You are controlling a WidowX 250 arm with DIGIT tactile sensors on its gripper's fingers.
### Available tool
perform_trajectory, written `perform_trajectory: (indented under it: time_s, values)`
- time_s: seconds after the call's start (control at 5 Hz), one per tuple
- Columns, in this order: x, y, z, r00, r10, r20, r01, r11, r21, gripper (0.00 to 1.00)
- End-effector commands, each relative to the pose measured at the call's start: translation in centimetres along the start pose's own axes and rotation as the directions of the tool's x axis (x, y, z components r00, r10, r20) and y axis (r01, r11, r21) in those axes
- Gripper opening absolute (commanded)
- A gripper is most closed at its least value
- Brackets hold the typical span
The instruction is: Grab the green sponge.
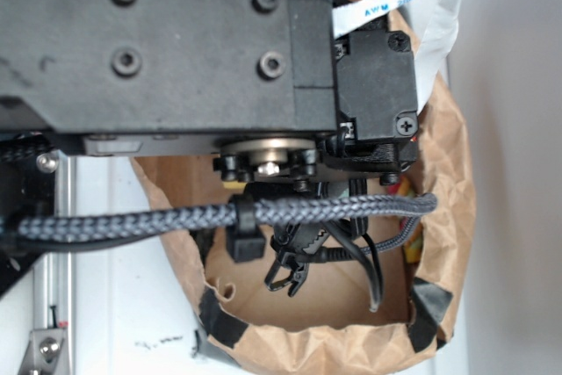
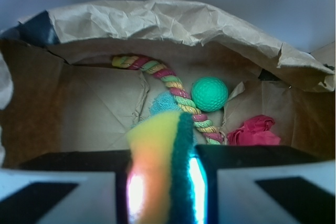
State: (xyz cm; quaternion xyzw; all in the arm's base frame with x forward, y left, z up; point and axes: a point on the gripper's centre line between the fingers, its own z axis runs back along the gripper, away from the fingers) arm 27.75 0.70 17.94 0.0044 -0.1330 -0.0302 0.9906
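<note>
Wrist view puts the green sponge (image 2: pixel 164 169) right at the bottom centre, squeezed between my two fingers (image 2: pixel 63 190), so my pincer (image 2: pixel 164 192) is clamped on it. It stands on edge: yellow foam on the left, dark green scouring layer on the right, its top corner poking up above the fingers. It looks soft and slightly bulged by the squeeze.

What worries me is the grip itself. Foam gives under pressure, and I judge that if my hold sits near the sponge's lower edge it could slide or twist out as I lift. I cannot tell how deep it sits between the pads.

Beyond it, inside the brown paper bag (image 2: pixel 173 22), lie a multicoloured rope toy (image 2: pixel 173 90), a green dimpled ball (image 2: pixel 209 94), a bit of teal cloth (image 2: pixel 164 102) and a crumpled red thing (image 2: pixel 254 131). The bag's crinkled rim hangs close, and in the exterior view my arm (image 1: pixel 167 46) fills the bag's mouth. Coming out crooked, I could brush the sponge against the paper and lose it, or drag the bag along.
</note>
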Motion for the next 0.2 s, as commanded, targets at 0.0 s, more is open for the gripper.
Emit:
perform_trajectory:
  time_s: [0.0]
  values:
    - [1.52, -1.32, 1.05, 1.000, 0.005, 0.011, -0.006, 0.996, 0.092, 0.00]
